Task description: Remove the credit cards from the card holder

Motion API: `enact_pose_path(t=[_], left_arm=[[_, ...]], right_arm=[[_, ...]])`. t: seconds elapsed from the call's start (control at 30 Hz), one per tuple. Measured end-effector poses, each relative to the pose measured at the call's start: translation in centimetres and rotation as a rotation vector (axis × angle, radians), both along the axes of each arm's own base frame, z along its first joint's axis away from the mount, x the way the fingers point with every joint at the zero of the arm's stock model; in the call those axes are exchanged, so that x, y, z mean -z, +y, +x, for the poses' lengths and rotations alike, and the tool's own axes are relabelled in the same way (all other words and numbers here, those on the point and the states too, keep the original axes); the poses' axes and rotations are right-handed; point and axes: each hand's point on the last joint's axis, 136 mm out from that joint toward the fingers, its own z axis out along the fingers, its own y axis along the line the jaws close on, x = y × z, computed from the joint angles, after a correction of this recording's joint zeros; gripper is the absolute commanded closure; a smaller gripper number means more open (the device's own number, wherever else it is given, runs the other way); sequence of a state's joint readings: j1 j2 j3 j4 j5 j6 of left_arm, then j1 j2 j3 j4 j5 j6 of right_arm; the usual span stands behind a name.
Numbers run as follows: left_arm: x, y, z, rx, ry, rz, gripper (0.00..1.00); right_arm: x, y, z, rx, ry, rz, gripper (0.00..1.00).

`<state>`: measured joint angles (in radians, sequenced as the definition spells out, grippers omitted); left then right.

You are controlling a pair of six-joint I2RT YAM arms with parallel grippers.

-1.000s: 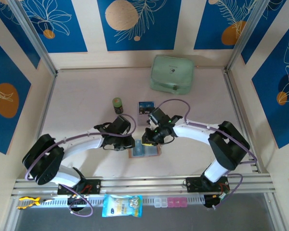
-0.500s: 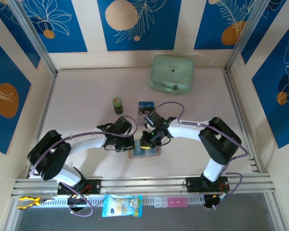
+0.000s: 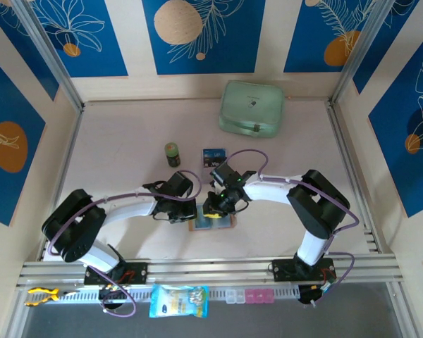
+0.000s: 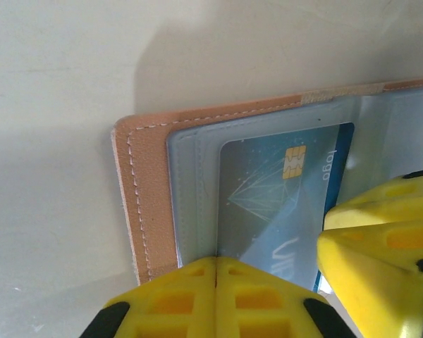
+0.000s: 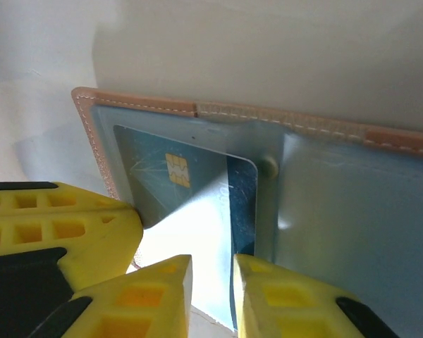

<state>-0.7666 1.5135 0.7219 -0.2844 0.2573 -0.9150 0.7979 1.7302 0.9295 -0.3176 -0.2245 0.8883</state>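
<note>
Left claw (image 4: 215, 264) is pressing, closed, onto the card holder (image 4: 144, 190); the credit card (image 4: 268, 190) just ahead is showing "logo" and perhaps "VI". Right claw (image 5: 211, 271), slightly parted, is straddling that card's edge; grip unclear.

Overhead view: bright, even light, sharp focus, with soft short shadows on the pale bench (image 3: 113, 141). Wrist views: very close and slightly soft. A broad shadow fills the upper frame beyond the wallet (image 4: 144, 190), and white glare washes its clear pocket (image 5: 190, 239).

Matt stitched leather-like card holder (image 4: 144, 204), glossy plastic credit card (image 4: 268, 190).
</note>
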Motion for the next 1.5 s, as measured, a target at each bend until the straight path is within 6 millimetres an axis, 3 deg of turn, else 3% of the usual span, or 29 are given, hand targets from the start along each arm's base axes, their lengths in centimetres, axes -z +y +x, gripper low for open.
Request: enact_pose_path(t=[0.6, 0.83, 1.17, 1.5], left_arm=[[-0.3, 0.6, -0.2, -0.008, -0.005, 0.023, 0.88], [-0.4, 1.5, -0.2, -0.014, -0.017, 0.056, 0.92], [-0.2, 1.1, 0.1, -0.015, -0.025, 0.046, 0.91], [-0.5, 1.1, 0.1, -0.017, -0.031, 0.040, 0.96]], right_arm=[[-0.1, -0.6, 0.4, -0.009, -0.030, -0.060, 0.69], [-0.3, -0.4, 0.5, -0.009, -0.035, -0.049, 0.70], [-0.7, 0.3, 0.5, -0.012, -0.037, -0.009, 0.71], [-1.0, 0.8, 0.6, -0.016, -0.037, 0.014, 0.71]])
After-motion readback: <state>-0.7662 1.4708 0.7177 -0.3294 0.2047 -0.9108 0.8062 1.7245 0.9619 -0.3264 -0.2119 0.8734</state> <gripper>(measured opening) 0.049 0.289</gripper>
